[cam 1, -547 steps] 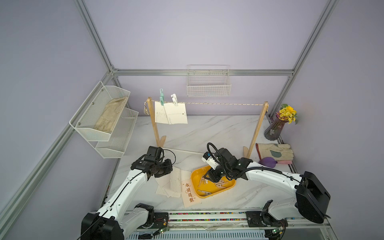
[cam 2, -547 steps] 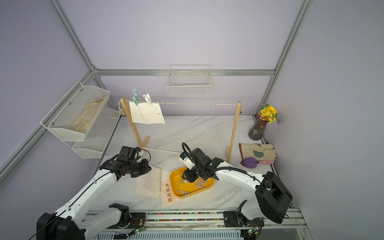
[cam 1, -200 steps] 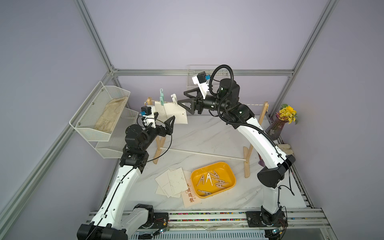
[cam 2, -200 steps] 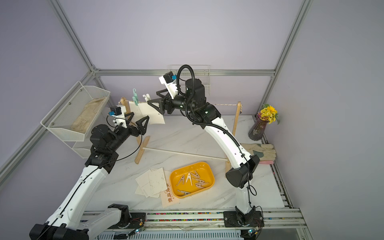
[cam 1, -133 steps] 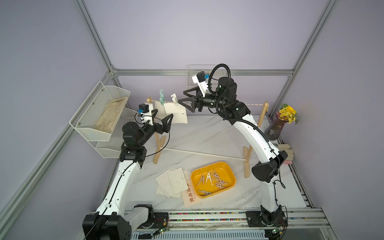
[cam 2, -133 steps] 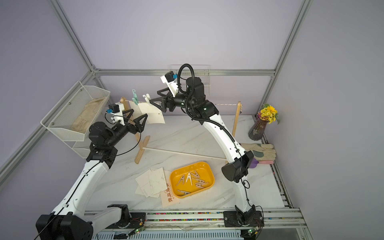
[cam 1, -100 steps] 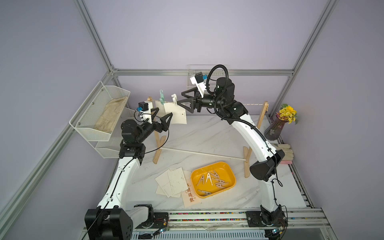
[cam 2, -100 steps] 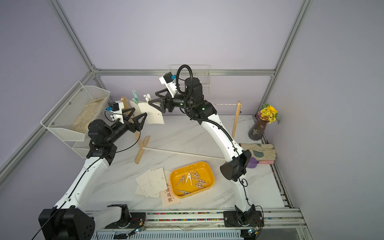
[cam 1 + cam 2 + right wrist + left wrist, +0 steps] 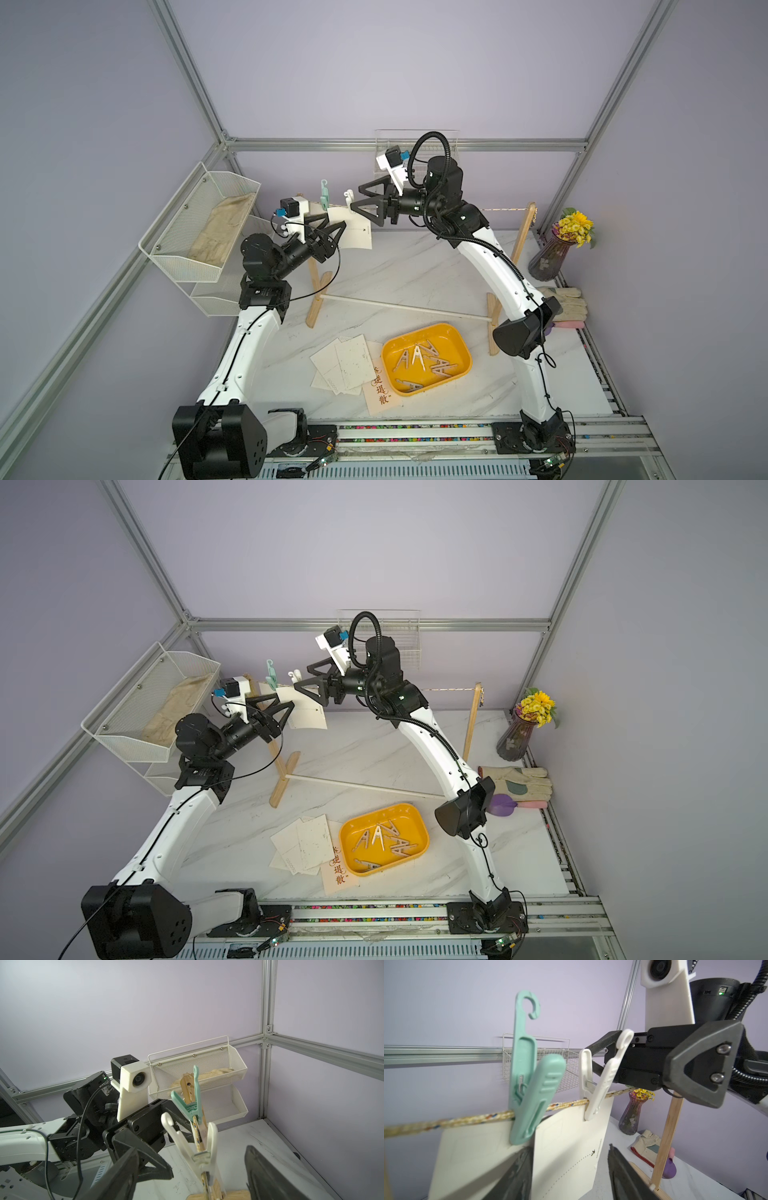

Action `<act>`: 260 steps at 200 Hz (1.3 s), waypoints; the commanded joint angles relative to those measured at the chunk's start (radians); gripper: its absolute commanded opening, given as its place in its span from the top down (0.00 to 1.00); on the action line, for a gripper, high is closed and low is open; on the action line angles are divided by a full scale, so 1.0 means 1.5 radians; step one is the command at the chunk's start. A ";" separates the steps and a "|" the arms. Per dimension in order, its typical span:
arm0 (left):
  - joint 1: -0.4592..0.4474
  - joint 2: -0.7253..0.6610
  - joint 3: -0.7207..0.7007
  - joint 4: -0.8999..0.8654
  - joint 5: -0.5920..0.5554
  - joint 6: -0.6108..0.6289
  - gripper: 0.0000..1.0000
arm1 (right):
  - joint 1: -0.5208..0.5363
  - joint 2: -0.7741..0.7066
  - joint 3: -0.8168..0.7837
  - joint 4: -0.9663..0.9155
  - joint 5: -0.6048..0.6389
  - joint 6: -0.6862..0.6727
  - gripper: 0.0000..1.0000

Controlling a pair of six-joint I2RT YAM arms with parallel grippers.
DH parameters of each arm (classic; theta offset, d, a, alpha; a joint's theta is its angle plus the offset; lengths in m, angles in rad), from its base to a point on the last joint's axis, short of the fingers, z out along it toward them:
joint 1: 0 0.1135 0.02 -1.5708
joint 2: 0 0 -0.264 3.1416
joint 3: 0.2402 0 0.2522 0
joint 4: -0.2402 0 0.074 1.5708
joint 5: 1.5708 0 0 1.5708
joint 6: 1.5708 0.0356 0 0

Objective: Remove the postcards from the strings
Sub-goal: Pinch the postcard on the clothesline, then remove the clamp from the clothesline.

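Left gripper (image 9: 336,222) is seen narrowed from wide about the hanging postcard (image 9: 358,236), fingers apart, unclamped. Right gripper (image 9: 355,198) is held with fingers apart astride the white clothespin (image 9: 348,195). Unpinning is judged imminent.

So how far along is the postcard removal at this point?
Done: a pile of postcards lies on the table beside the yellow tray of loose clothespins. In hand: the open right gripper brackets the white clothespin while the open left gripper flanks its hanging postcard. Left: that card and the second postcard under the green clothespin, both still on the rope.
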 commanded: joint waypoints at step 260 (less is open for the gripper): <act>0.004 0.036 0.012 0.104 0.034 -0.095 0.97 | 0.040 0.065 0.047 0.049 -0.037 0.004 0.42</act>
